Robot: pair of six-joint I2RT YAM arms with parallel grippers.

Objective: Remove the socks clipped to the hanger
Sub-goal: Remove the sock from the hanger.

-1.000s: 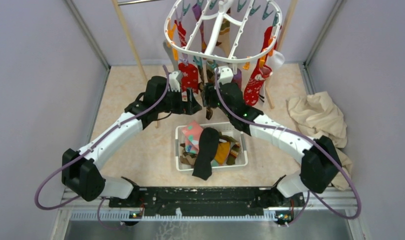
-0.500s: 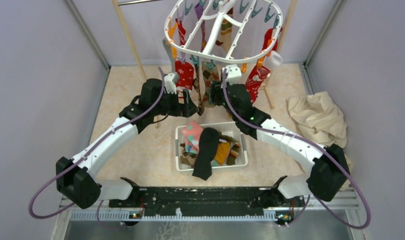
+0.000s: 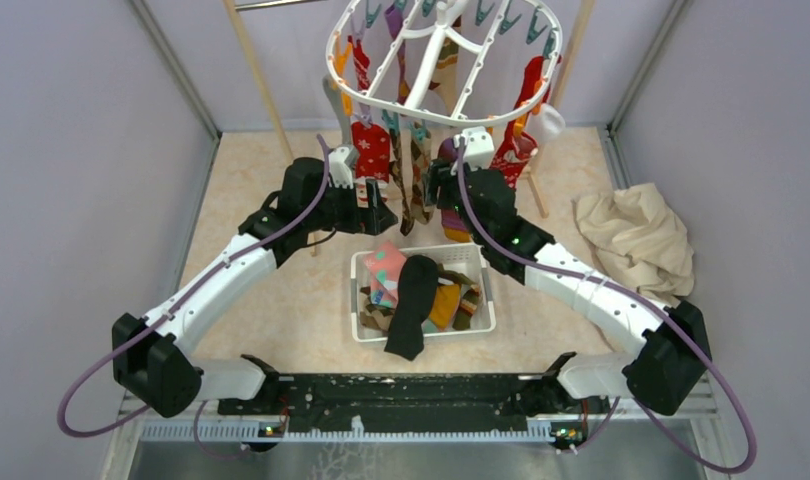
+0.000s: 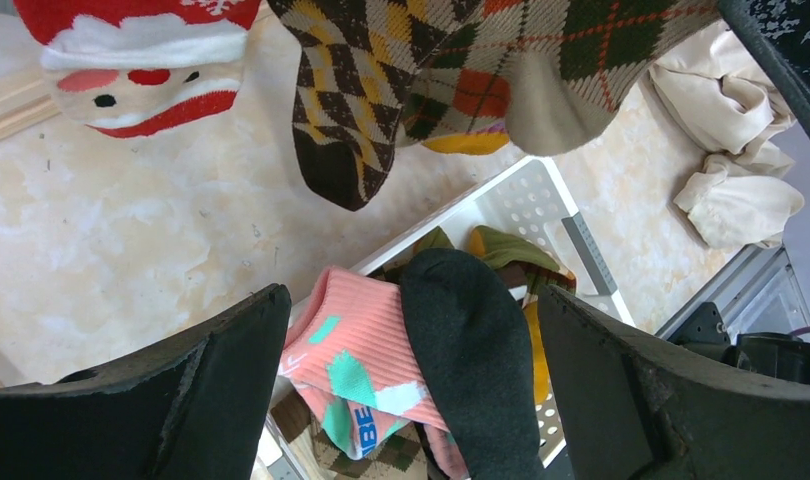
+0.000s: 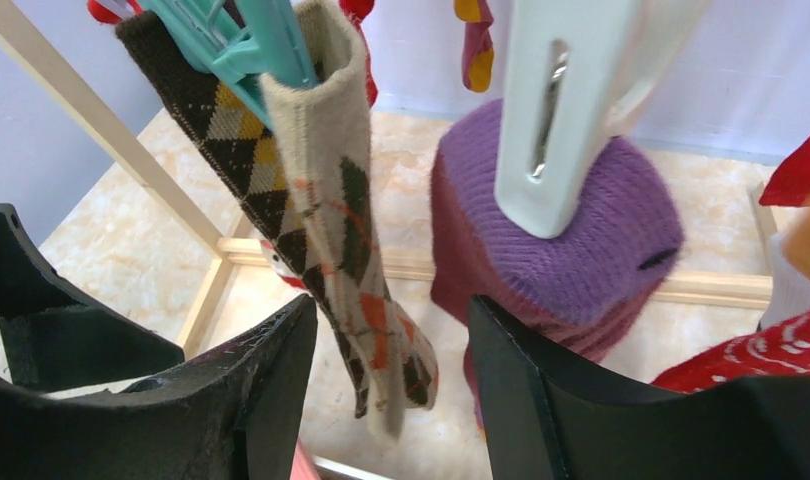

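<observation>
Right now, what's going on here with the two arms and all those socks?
Two robot arms are taking socks off a white hanger. Several already lie in the white basket below, and others hang clipped, among them a Santa sock, two argyle socks and a purple sock. Both arms are raised to the hanging socks. The left gripper is wide open and empty; the right gripper is open too, lined up with the argyle socks.
</observation>
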